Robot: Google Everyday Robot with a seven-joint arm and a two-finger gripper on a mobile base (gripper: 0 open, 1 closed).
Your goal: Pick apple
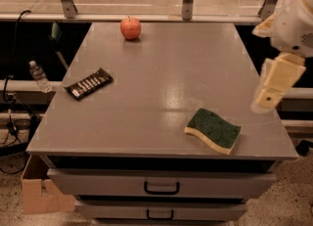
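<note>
Far back on the counter point(161, 73), left of middle: apple point(130, 28), stem up. By the right edge, well apart, beyond the sponge point(213, 130): gripper point(266, 98), fully open.

Gripper point(267, 94), beside the table point(161, 68) at its right edge, is blurred; its arm point(293, 22) is cut off top right.

Readable text, brands, numbers, signs: none were found.
Snack bar wrapper point(89, 83): bore pale markings, illegible.
Water bottle point(39, 77): label was too small to read.
Gripper point(266, 100): hung past the right edge of the table point(161, 68); no marking showed.
</note>
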